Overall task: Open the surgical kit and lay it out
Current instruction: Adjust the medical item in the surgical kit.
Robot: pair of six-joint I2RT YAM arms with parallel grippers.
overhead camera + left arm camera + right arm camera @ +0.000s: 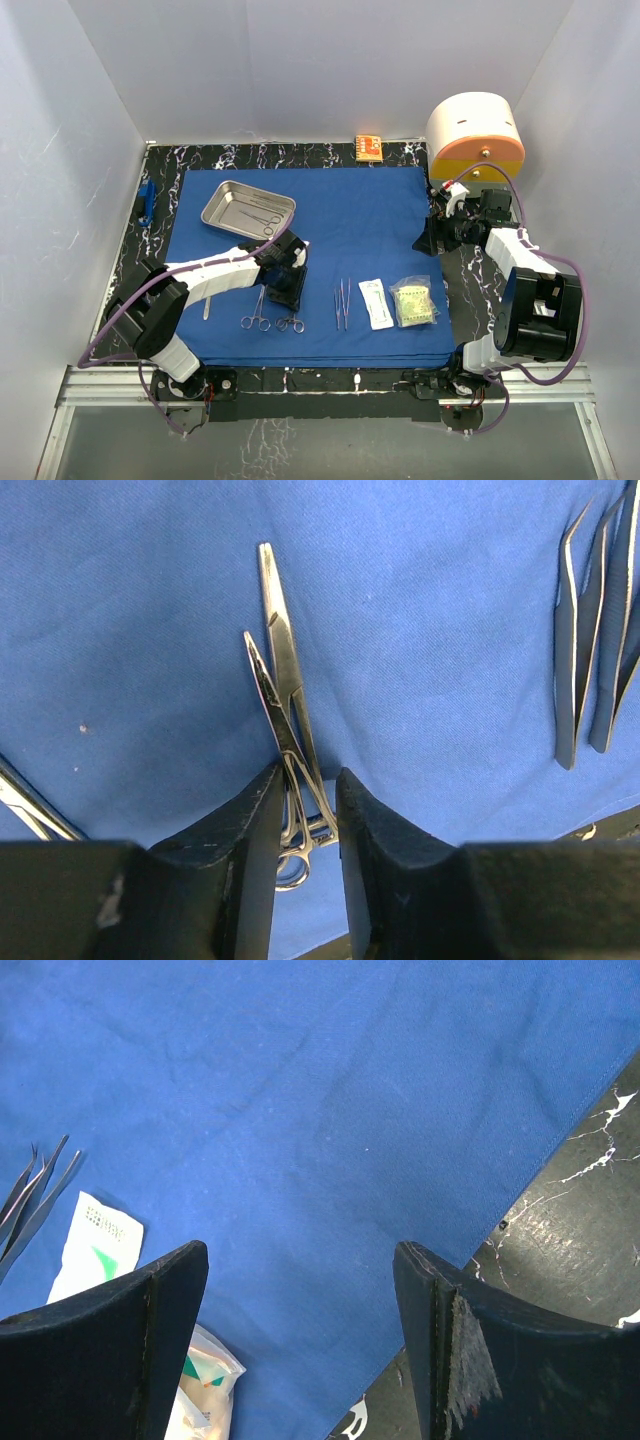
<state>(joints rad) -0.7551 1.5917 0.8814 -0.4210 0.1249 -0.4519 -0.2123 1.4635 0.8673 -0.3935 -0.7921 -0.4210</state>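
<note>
White walls close in a black marbled table (165, 200), mostly covered by the blue cloth wrap (350, 200), which is spread flat. Along its near edge lie three ring-handled forceps (285, 680), tweezers (342, 303) and two sealed packets (414, 303).

The forceps look light, stiff and slick, and they lie flat on soft cloth. The surest hold is probably across the shanks just above the rings.

The left gripper (308, 770) is low over two overlapping pairs. Its jaws are narrowed to a slit either side of those shanks, but it is unclear whether they pinch the steel or only bracket it.

The right gripper (300, 1250) hangs over the cloth's right edge, spread wide and holding nothing.

Farther back on the left, the steel tray (230, 200) sits on the cloth with an instrument inside.
</note>
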